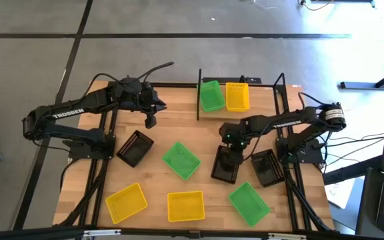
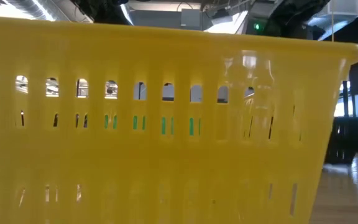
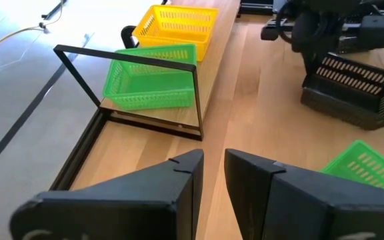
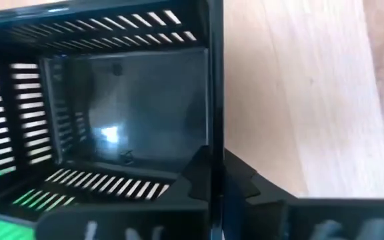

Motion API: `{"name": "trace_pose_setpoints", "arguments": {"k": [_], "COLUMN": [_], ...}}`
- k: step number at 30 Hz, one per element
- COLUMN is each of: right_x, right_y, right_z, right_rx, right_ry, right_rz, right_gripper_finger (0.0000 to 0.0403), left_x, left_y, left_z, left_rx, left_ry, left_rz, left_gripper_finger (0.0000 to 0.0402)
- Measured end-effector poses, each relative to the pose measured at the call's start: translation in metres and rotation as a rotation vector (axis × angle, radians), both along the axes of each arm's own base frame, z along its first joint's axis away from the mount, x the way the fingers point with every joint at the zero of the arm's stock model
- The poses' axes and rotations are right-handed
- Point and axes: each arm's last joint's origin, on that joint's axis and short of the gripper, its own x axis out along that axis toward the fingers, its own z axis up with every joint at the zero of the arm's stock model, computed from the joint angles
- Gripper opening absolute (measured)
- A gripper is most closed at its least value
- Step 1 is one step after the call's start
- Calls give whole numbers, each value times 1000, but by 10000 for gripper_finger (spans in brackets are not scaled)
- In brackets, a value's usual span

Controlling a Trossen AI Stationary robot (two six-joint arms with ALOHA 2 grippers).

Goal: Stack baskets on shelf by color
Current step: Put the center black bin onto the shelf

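Now right gripper [image 1: 230,152] pinches black basket [image 1: 225,165] rim beside bare tabletop [image 1: 179,130]

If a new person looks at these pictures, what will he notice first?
Bright baskets lie scattered over the table, and one green basket and one yellow basket already sit on the shelf at the far edge. The right gripper is shut on a black basket's wall, mid-table.

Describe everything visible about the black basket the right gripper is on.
The black basket is a shallow rectangular tray of dark glossy plastic with slotted walls and a solid floor. It sits on the wooden tabletop, in front of the shelf, between a green basket and another black basket. The right gripper is shut on its wall.
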Motion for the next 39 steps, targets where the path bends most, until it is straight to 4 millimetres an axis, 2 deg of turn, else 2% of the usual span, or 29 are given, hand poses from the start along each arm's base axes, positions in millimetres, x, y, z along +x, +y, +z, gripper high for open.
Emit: {"name": "trace_pose_setpoints", "arguments": {"k": [5, 11, 14, 17, 24, 29, 34, 39], "right_x": [3, -1, -5, -15, -57, -83, -97, -103], "right_y": [-1, -6, -11, -19, -37, -53, -78, -105], "right_z": [32, 79, 93, 100, 127, 142, 146, 148], "right_rx": [-41, -187, -259, -315, -433, -527, -650, -744], "right_ry": [32, 141, 177, 212, 271, 287, 380, 414], "right_rz": [47, 87, 103, 80, -48, -19, 36, 46], "right_gripper_finger": [3, 2, 1, 1, 0, 0, 0, 0], "left_x": [0, 0, 0, 0, 0, 0, 0, 1], "left_y": [0, 0, 0, 0, 0, 0, 0, 0], "left_z": [0, 0, 0, 0, 1, 1, 1, 2], "left_rx": [0, 0, 0, 0, 1, 2, -15, -34], "left_ry": [-1, 0, 0, -2, -5, -7, -15, -32], "left_rz": [0, 0, 0, 0, 0, 0, 10, 23], "left_gripper_finger": [55, 55, 55, 55, 55, 55, 55, 55]}}
